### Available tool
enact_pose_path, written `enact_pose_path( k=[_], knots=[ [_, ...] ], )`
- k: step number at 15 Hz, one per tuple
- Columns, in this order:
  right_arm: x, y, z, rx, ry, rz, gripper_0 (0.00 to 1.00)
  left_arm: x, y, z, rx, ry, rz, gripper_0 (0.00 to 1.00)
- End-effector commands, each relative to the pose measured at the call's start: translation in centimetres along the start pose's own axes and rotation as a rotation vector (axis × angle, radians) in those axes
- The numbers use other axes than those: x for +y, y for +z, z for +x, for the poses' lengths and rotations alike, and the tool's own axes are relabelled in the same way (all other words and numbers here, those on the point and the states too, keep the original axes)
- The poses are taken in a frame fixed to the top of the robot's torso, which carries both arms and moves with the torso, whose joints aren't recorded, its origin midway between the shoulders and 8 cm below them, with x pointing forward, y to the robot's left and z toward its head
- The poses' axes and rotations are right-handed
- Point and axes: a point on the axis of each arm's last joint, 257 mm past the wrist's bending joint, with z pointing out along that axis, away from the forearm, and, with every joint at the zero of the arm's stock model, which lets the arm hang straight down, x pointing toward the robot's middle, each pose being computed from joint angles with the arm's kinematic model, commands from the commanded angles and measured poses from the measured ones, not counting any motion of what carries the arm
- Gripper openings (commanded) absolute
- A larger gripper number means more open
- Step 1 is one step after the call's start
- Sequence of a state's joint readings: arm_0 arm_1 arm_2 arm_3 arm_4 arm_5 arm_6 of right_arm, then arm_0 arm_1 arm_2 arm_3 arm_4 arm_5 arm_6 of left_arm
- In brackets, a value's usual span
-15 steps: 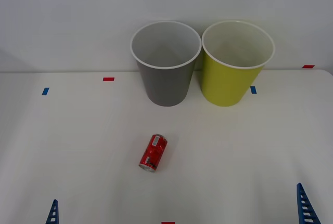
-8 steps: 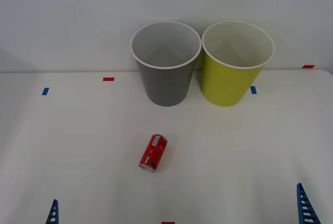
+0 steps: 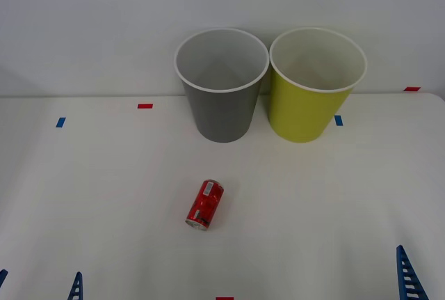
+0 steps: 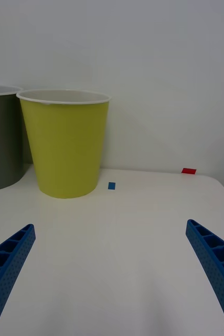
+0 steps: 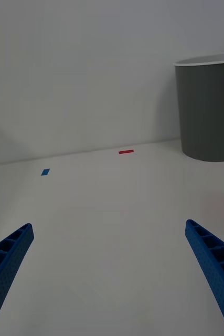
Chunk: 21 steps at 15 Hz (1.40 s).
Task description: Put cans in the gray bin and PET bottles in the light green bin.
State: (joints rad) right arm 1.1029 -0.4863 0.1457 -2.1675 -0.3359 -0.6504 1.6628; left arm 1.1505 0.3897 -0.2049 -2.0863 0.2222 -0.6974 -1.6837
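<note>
Wall: plain white wall (image 3: 90, 21), bare across the upper part of the frame.
Table: white table (image 3: 104, 195) filling the lower part, meeting the wall along a straight line.
Marks: small red tape (image 3: 144, 106) upper left, blue tape (image 3: 60, 122) at far left, another red tape (image 3: 411, 89) at right edge.
Light: even, soft shadows.

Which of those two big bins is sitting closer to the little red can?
The gray bin. It stands almost straight behind the can, while the light green bin stands beside it, farther toward the robot's right.
</note>
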Motion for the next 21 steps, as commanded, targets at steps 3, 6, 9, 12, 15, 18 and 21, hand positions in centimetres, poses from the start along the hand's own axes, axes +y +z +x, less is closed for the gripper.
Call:
enact_pose_path(
  k=[3, 6, 9, 12, 15, 18, 21],
  knots=[
    [0.0, 0.0, 0.0, 0.0, 0.0, 0.0, 1.0, -0.7, 1.2, 1.0, 0.034, 0.016, 0.082, 1.0],
    [0.0, 0.0, 0.0, 0.0, 0.0, 0.0, 1.0, -1.1, 2.4, 1.4, 0.05, 0.034, 0.164, 1.0],
    [0.0, 0.0, 0.0, 0.0, 0.0, 0.0, 1.0, -2.4, 3.2, 1.6, 0.052, 0.028, 0.222, 1.0],
    [0.0, 0.0, 0.0, 0.0, 0.0, 0.0, 1.0, -4.5, 4.2, 2.1, 0.07, 0.021, 0.301, 1.0],
    [0.0, 0.0, 0.0, 0.0, 0.0, 0.0, 1.0, -5.6, 6.2, 2.5, 0.086, 0.051, 0.359, 1.0],
    [0.0, 0.0, 0.0, 0.0, 0.0, 0.0, 1.0, -7.0, 6.8, 3.0, 0.1, 0.087, 0.434, 1.0],
    [0.0, 0.0, 0.0, 0.0, 0.0, 0.0, 1.0, -8.1, 7.8, 2.8, 0.132, 0.126, 0.488, 1.0]
  ],
)
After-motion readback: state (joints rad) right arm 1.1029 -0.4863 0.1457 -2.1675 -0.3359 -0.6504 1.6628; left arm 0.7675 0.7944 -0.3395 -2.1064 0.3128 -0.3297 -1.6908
